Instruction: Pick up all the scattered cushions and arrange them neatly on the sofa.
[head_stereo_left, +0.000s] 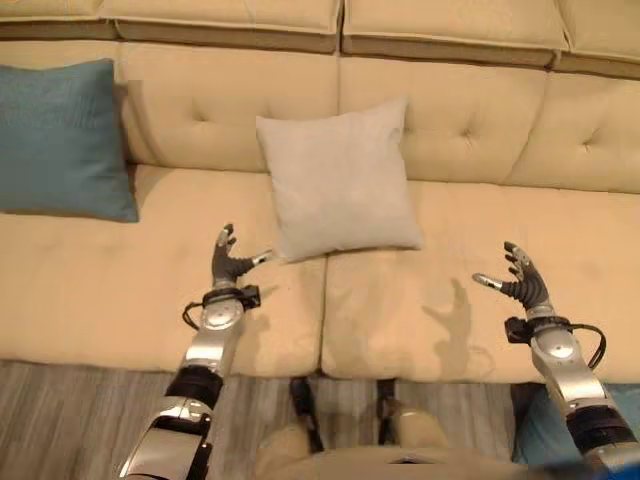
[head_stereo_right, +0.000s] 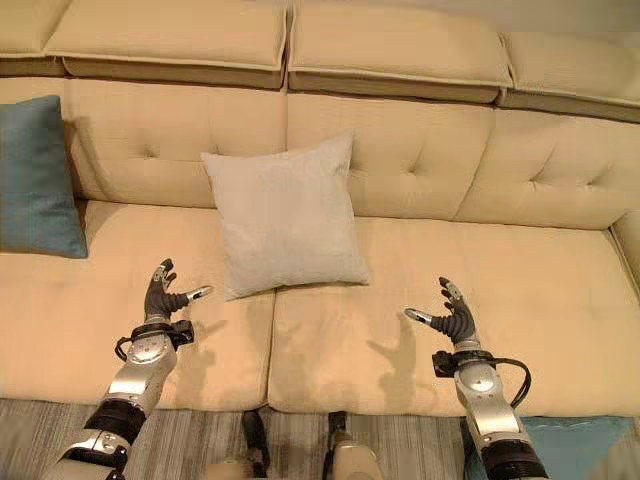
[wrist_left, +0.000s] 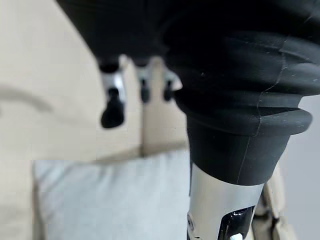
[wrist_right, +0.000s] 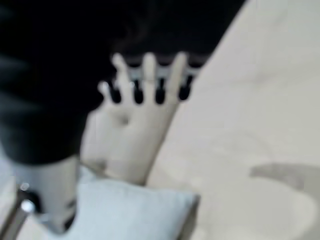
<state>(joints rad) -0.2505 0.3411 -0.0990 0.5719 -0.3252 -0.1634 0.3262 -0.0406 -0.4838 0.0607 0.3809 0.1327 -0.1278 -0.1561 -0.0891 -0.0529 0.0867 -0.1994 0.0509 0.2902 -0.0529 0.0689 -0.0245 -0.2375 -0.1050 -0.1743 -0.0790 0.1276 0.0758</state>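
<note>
A light grey cushion leans upright against the backrest of the beige sofa, near its middle. A teal cushion stands against the backrest at the far left. Another teal cushion lies on the floor by the sofa's front at the right, partly behind my right arm. My left hand hovers open over the seat just left of the grey cushion's lower corner, holding nothing. My right hand hangs open over the right seat, also empty. The grey cushion appears past the left hand's fingers.
The sofa's seat has bare room left and right of the grey cushion. Grey wood-look floor runs along the sofa's front edge.
</note>
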